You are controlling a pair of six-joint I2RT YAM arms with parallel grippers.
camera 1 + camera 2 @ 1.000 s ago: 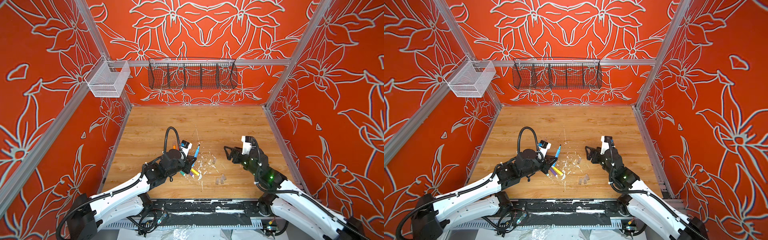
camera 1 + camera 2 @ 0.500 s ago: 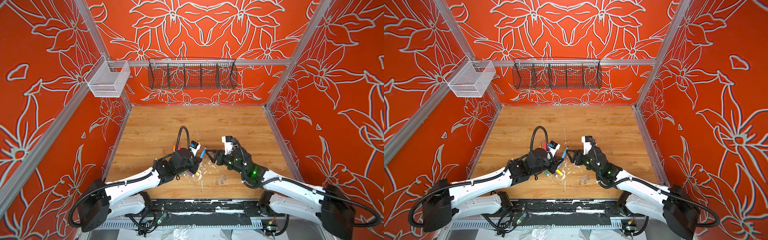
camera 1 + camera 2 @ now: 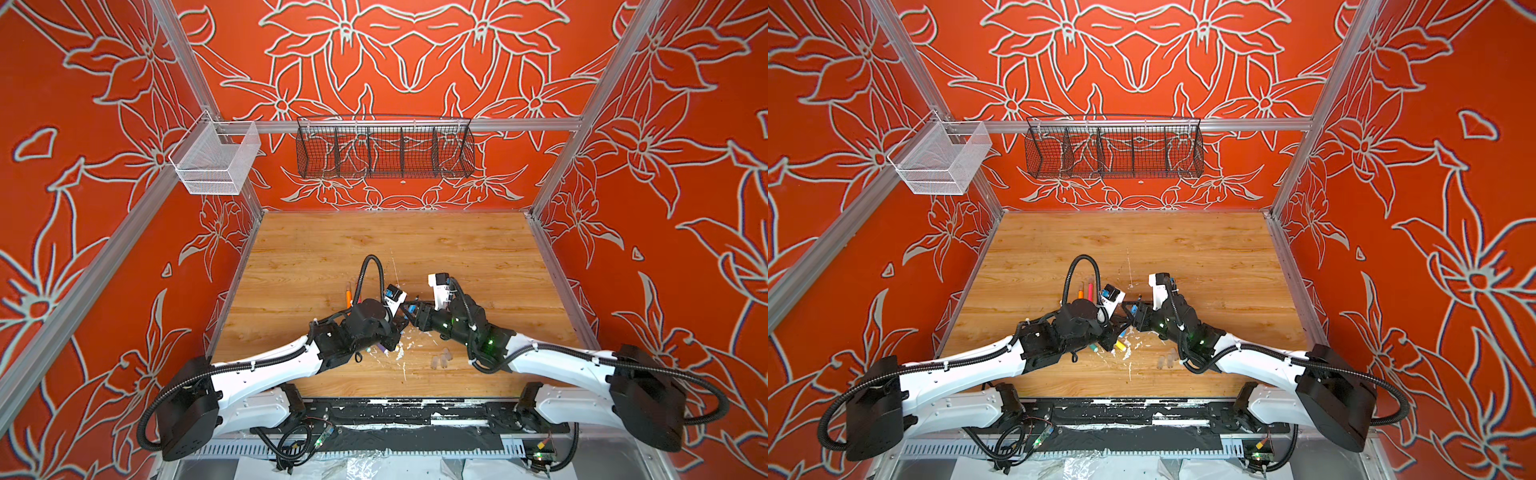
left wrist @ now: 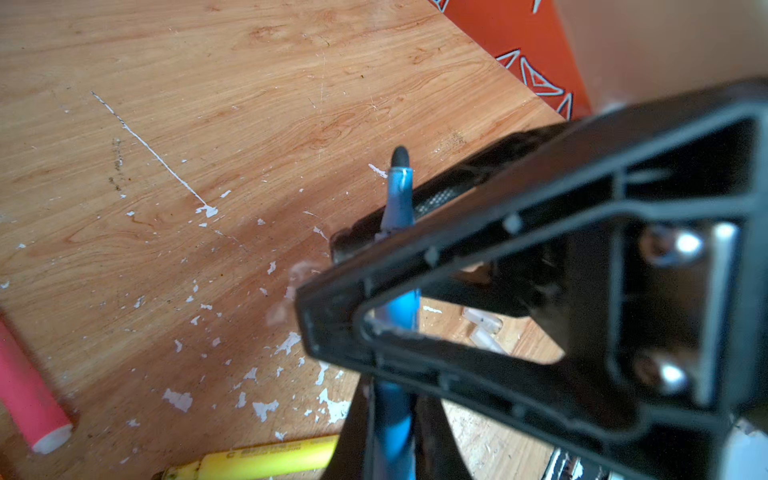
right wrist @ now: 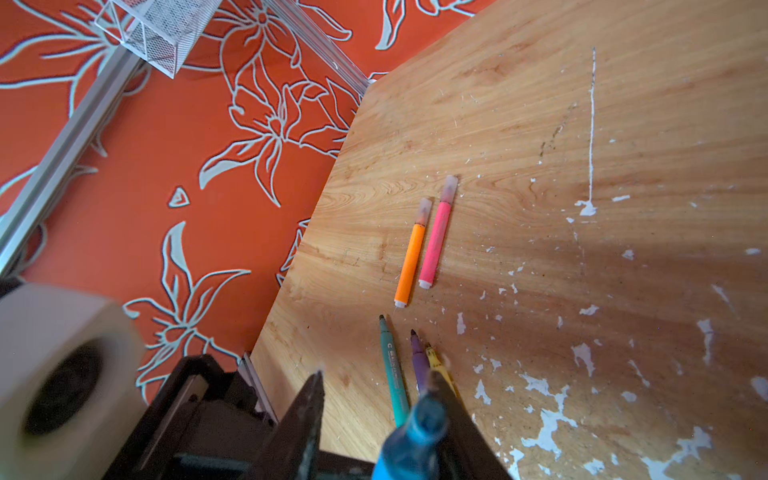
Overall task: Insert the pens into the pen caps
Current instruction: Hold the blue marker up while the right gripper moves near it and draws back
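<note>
My left gripper [image 4: 392, 436] is shut on the blue pen [image 4: 401, 199] and holds it off the table with its dark tip up. My right gripper [image 5: 376, 378] meets it at mid-table [image 3: 413, 311]. Its jaws are still apart around the pen's tip end [image 5: 415, 432], which rests against one finger. The orange pen [image 5: 411, 262] and pink pen [image 5: 434, 245] lie side by side, each wearing a translucent cap. The green [image 5: 392, 374], purple [image 5: 419, 361] and yellow [image 5: 436, 361] pens lie uncapped under the grippers. Loose pen caps [image 3: 442, 359] sit in front of my right arm.
A black wire basket [image 3: 384, 147] hangs on the back wall and a white mesh basket [image 3: 212, 162] on the left wall. White paint flecks [image 5: 548, 419] dot the wooden table [image 3: 457, 249]. Both forearms cross the table's front half.
Both arms have swung in to meet at the middle. The left one carried the blue pen along. The right gripper's jaws have narrowed around the pen's tip end.
</note>
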